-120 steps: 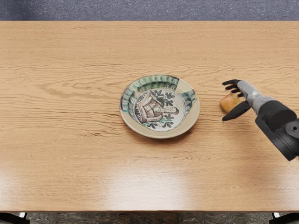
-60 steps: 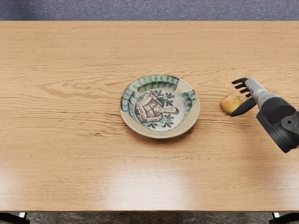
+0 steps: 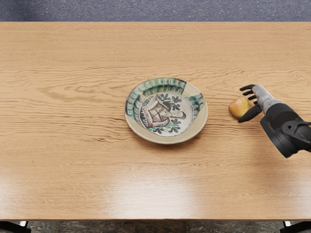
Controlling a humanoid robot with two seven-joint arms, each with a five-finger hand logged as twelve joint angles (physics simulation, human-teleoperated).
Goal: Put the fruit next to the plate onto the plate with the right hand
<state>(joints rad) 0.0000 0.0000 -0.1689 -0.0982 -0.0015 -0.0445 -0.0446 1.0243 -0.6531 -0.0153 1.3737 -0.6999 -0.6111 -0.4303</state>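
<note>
The fruit [image 3: 238, 107] lies on the tabletop [image 3: 73, 160] just to the right of the plate [image 3: 203, 115], not touching it. The right hand [image 3: 254, 100] sits against the fruit's far side, open, with the fingers arched above it and the thumb reaching below. It brackets the fruit but does not appear to be holding it, probably so that it can close around it. Nothing stands between fruit and plate except the plate's raised rim, which the fruit must be lifted over.

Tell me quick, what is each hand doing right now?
Left hand: not in view.
Right hand: open beside the fruit, holding nothing.
</note>
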